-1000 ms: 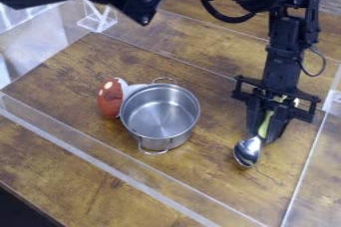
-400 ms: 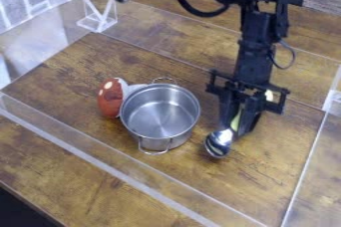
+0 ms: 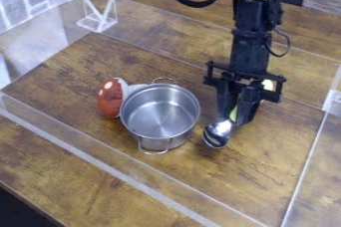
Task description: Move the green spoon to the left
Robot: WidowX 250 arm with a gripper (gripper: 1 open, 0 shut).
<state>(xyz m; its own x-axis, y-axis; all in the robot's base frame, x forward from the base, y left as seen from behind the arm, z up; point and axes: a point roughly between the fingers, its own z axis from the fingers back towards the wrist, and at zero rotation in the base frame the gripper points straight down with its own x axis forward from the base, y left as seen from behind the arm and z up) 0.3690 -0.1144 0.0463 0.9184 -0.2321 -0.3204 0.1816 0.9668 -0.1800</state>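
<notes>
The green spoon [image 3: 221, 124] hangs tilted just right of the steel pot [image 3: 162, 114]. Its yellow-green handle runs up between my fingers and its shiny bowl sits low, close to the wooden tabletop [image 3: 80, 72]. My gripper [image 3: 237, 104] points steeply down from the black arm and is shut on the spoon's handle. Whether the spoon's bowl touches the wood I cannot tell.
A red-orange rounded object [image 3: 110, 98] lies against the pot's left side. A clear plastic barrier [image 3: 134, 186] runs along the table's front and left edges. A clear stand [image 3: 94, 16] is at the back left.
My gripper has carried the spoon leftward, from the right part of the table to a spot just beside the pot. The pot and the red object have not moved.
</notes>
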